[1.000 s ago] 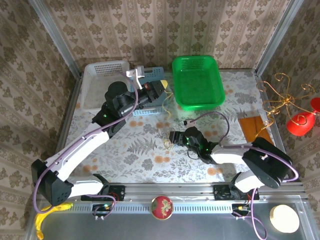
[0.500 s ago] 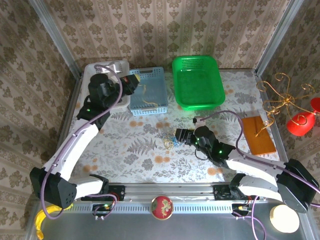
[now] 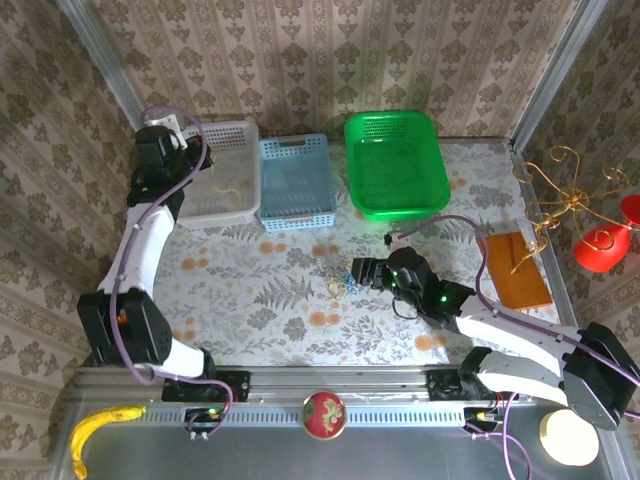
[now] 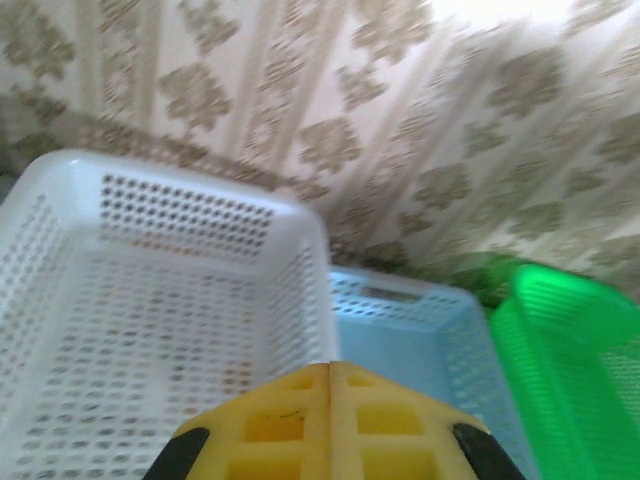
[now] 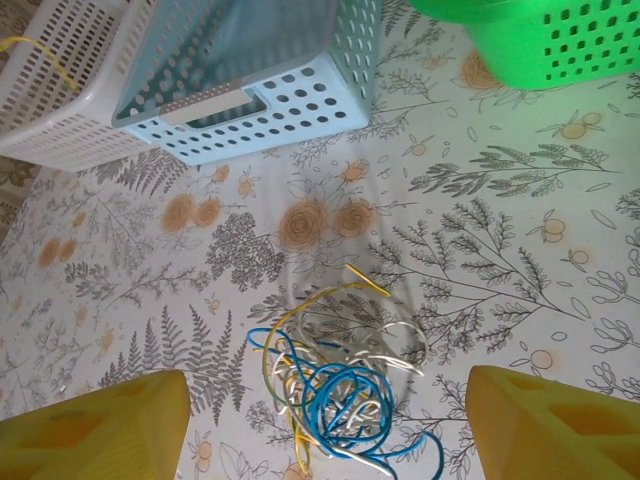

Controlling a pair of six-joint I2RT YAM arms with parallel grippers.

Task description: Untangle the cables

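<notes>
White basket holds yellow cable; tangle outside.

Overhead view faces down; both wrist views (close, oblique) share the blue basket.

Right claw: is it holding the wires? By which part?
No. The right claw is open over the wires, holding nothing.

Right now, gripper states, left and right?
Left gripper: closed, the yellow cable between its fingers.
Right gripper: open, holding nothing, poised at the cable tangle.
</notes>
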